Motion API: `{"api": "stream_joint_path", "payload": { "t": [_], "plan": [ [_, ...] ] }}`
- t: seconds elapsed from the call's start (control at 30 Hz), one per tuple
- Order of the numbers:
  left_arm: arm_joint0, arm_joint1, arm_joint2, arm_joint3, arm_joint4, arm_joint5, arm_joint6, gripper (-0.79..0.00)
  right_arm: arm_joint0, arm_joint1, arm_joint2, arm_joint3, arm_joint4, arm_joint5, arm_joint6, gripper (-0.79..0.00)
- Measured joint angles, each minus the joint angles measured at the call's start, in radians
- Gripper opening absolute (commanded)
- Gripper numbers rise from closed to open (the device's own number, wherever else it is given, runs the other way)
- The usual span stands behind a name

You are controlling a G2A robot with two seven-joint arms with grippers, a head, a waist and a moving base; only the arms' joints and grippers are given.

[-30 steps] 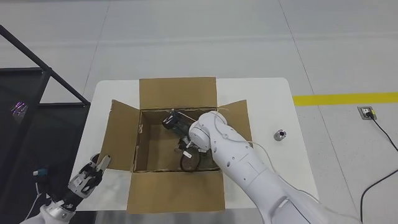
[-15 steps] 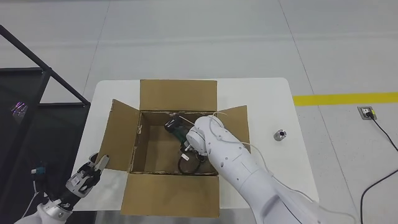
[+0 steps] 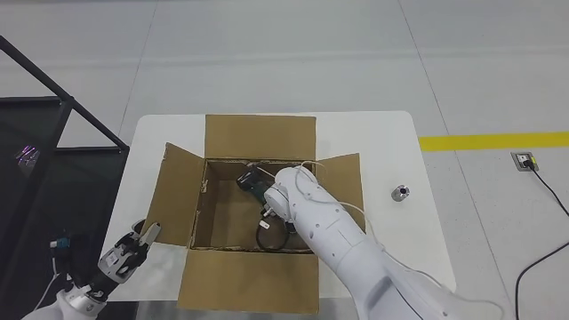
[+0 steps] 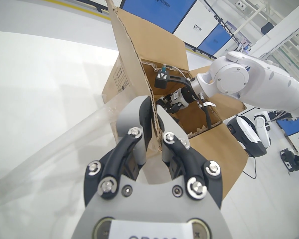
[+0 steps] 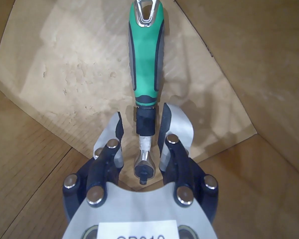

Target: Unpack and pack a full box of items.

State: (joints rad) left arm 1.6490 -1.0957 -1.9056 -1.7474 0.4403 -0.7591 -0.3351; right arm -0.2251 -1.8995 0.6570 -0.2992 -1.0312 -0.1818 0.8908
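Note:
An open cardboard box stands on the white table. My right arm goes down into it. On the box floor lies a green-handled ratchet tool; my right gripper is open, its fingers on either side of the tool's black collar with small gaps. From the left wrist view that gripper sits low inside the box. My left gripper is at the table's front left, shut on the edge of the box's left flap. From above, the left gripper meets that flap's near corner.
A small metal cylinder stands on the table to the right of the box. The front flap hangs out towards the table's near edge. A dark frame borders the table on the left.
The box has slid a little to the right and turned slightly. The right arm has settled lower into the box. The left gripper has stayed at the flap's corner.

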Motion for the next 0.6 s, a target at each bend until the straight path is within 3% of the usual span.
{"api": "stream_joint_path", "payload": {
  "t": [0.1, 0.13, 0.33, 0.43, 0.6],
  "plan": [
    [0.0, 0.001, 0.001, 0.0, 0.0, 0.0, 0.002, -0.785, 0.005, -0.007, -0.003, 0.017, -0.004, 0.003, 0.011, -0.6],
    [0.0, 0.002, 0.002, 0.0, 0.0, 0.0, 0.003, -0.785, 0.006, -0.009, -0.004, 0.021, -0.005, 0.006, 0.014, -0.606],
    [0.001, 0.004, 0.004, -0.002, -0.001, 0.001, 0.007, -0.785, 0.014, -0.02, -0.003, 0.049, -0.003, 0.005, 0.015, -0.56],
    [0.001, 0.006, 0.006, -0.002, -0.003, -0.001, 0.007, -0.785, 0.017, -0.023, 0.0, 0.061, 0.0, 0.001, 0.01, -0.502],
    [0.005, 0.008, 0.008, -0.005, -0.007, -0.007, 0.003, -0.785, 0.02, -0.027, 0.002, 0.076, 0.001, -0.005, 0.008, -0.502]
  ]
}}
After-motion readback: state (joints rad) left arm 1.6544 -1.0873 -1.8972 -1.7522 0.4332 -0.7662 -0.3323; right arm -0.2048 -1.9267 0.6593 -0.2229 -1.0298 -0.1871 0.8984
